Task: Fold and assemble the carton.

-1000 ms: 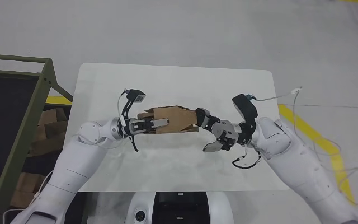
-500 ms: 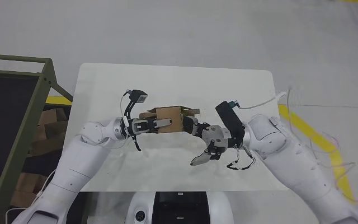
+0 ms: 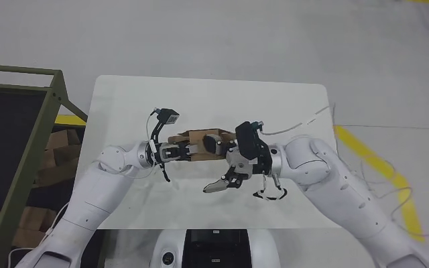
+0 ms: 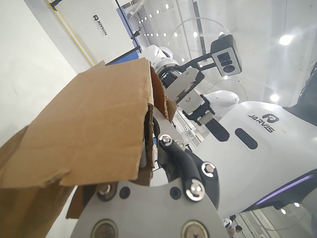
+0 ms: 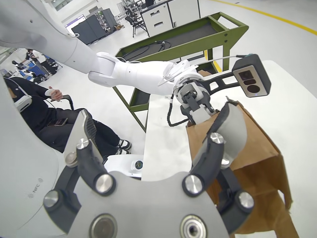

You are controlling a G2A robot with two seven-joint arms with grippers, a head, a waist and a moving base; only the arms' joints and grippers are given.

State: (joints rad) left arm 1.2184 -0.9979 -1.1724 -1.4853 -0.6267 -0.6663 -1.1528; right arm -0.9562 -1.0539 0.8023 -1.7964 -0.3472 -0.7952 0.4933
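Observation:
A brown cardboard carton (image 3: 200, 141) is held above the middle of the white table (image 3: 281, 107). My left gripper (image 3: 182, 151) is shut on the carton's left end; in the left wrist view the carton (image 4: 86, 130) covers one jaw, and a dark finger (image 4: 178, 152) shows beside its edge. My right gripper (image 3: 213, 165) stands wide open at the carton's right end. One of its padded fingers (image 5: 231, 125) rests against the carton's side panel (image 5: 257, 154), and the other finger (image 5: 85, 127) hangs free toward the table's front. The carton's flaps are loose and ragged.
A green metal cart (image 3: 33, 114) with cardboard scraps (image 3: 60, 151) stands off the table's left edge. A thin cable (image 3: 305, 122) trails from the right wrist across the table's right side. Bare tabletop lies behind and in front of the carton.
My right arm has swung left along the carton, its wide-open gripper now over the carton's right half. Less of the carton shows from above. The left gripper has kept its hold.

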